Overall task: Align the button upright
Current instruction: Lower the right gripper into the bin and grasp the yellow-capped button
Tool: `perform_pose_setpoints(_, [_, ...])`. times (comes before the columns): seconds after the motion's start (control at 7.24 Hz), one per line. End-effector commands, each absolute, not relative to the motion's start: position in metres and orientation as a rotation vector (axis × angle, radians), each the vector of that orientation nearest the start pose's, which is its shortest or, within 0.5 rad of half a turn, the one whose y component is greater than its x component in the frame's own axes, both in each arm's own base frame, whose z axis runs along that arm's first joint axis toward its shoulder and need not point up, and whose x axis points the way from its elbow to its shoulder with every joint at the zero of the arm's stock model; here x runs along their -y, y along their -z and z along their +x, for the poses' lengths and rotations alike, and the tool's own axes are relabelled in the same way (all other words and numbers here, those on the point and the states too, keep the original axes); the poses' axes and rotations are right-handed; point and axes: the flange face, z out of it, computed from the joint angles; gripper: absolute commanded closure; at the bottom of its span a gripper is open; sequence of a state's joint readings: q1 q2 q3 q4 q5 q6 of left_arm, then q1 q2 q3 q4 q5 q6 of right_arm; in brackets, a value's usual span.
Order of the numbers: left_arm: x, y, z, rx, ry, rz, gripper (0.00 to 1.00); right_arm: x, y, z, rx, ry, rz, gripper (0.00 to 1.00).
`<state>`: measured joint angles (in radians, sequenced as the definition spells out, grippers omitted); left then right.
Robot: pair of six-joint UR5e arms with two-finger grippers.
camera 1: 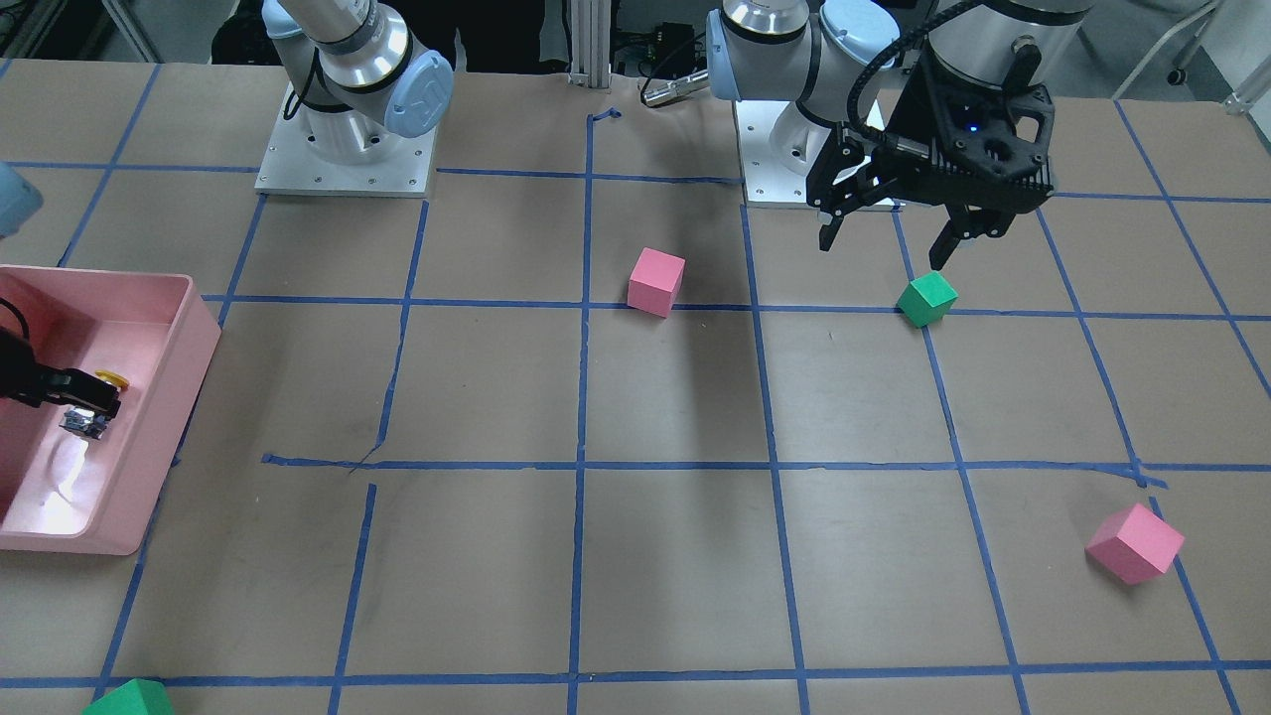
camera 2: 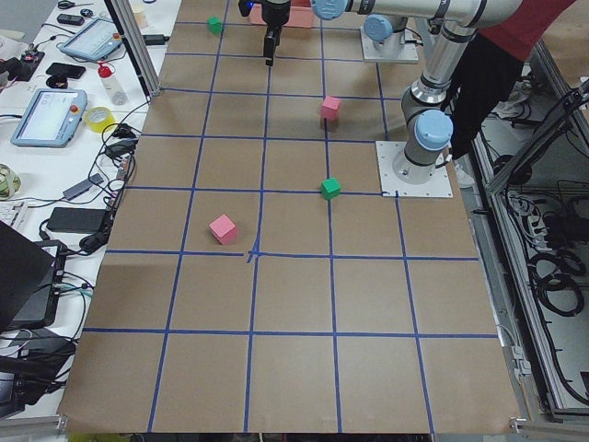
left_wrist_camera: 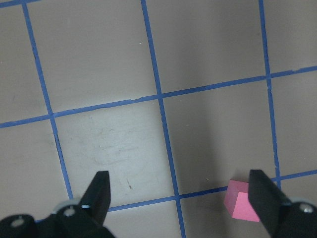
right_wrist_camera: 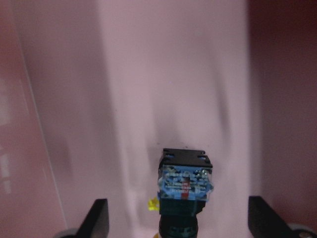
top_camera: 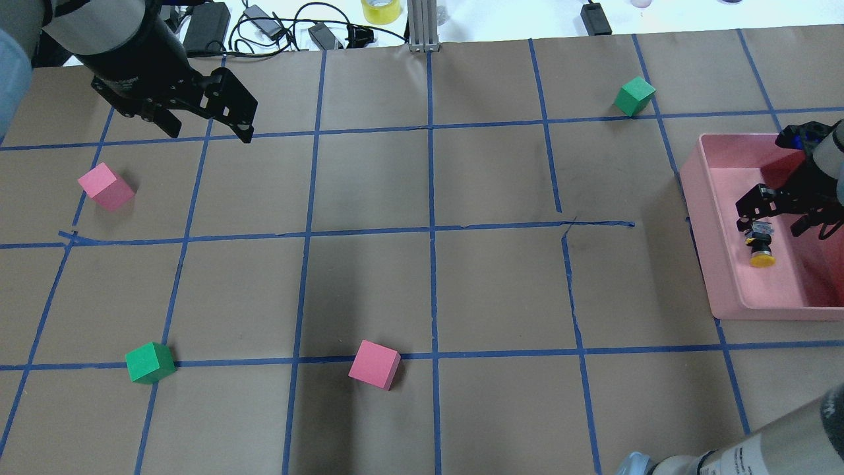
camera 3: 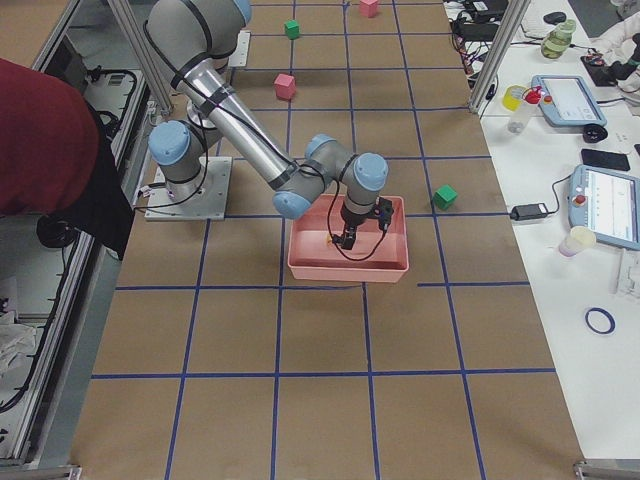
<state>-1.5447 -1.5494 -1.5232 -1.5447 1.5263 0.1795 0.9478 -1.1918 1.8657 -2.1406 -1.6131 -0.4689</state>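
Button: the small push-button with a round yellow cap, black cylindrical body and whitish contact block [top_camera: 761, 246] is found inside the pink plastic bin [top_camera: 700, 231], on its floor. It is tipped over rather than upright. In the overhead view the cap is turned toward the robot's side and the contact block away from it.

Bin: it is set on the brown paper tabletop taped with blue grid lines [top_camera: 494, 284], at the robot's right end.

Right hand: the right hand [right_wrist_camera: 179, 203] hangs inside the bin over the button. It is spread wide and nothing is grasped.

Button relative to right hand: in the right wrist view the button is framed roughly midway between the two black fingers [right_wrist_camera: 99, 218]. Bare pink floor is seen on either side, and neither finger is seen touching it. The contact block is turned toward the wrist camera, and a sliver of yellow cap is seen beside the black body.

Left hand: the left hand [top_camera: 210, 132] is held above the tabletop at the robot's left end, well apart from the bin. Its fingers are spread and nothing is held between them.

Cubes: the pink cube near the left hand [top_camera: 105, 187] is seen at the edge of the left wrist view. The other pink cube [top_camera: 374, 364], the near green cube [top_camera: 150, 362] and the far green cube [top_camera: 635, 96] are scattered on the tabletop, none of them touching.
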Motion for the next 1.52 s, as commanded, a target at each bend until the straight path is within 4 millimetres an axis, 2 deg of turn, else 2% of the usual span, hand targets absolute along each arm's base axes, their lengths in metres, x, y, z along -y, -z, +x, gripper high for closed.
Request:
perform_pose_setpoints(0.0, [0.494, -0.525, -0.125, -3.163, 0.157, 0.246, 0.0, 0.526, -0.179, -0.22, -3.103, -0.179, 0.247, 0.47])
perform_pose_setpoints(0.14, [0.494, -0.525, -0.125, -3.163, 0.157, 0.246, 0.0, 0.525, -0.18, -0.22, -3.104, -0.189, 0.265, 0.98])
perform_pose_setpoints(0.41, [0.494, -0.525, -0.125, -3.162, 0.157, 0.249, 0.0, 0.526, -0.195, -0.224, -3.134, -0.193, 0.288, 1.0])
perform_pose_setpoints(0.55, [0.494, -0.525, -0.125, -3.163, 0.157, 0.246, 0.0, 0.525, -0.212, -0.22, -3.128, -0.21, 0.304, 1.0])
perform_pose_setpoints(0.69, [0.494, -0.525, -0.125, -3.163, 0.157, 0.246, 0.0, 0.524, -0.236, -0.214, -3.116, -0.231, 0.343, 1.0])
perform_pose_setpoints(0.97, [0.494, -0.525, -0.125, -3.163, 0.157, 0.246, 0.0, 0.536, -0.29, -0.199, -3.117, -0.229, 0.296, 1.0])
perform_pose_setpoints(1.1, [0.494, -0.525, -0.125, -3.163, 0.157, 0.246, 0.0, 0.548, -0.31, -0.187, -3.126, -0.214, 0.254, 1.0])
perform_pose_setpoints(1.24, [0.494, -0.525, -0.125, -3.163, 0.155, 0.246, 0.0, 0.558, -0.318, -0.167, -3.147, -0.207, 0.212, 1.0])
perform_pose_setpoints(1.38, [0.494, -0.525, -0.125, -3.163, 0.155, 0.249, 0.0, 0.568, -0.321, -0.132, -3.151, -0.186, 0.182, 1.0])
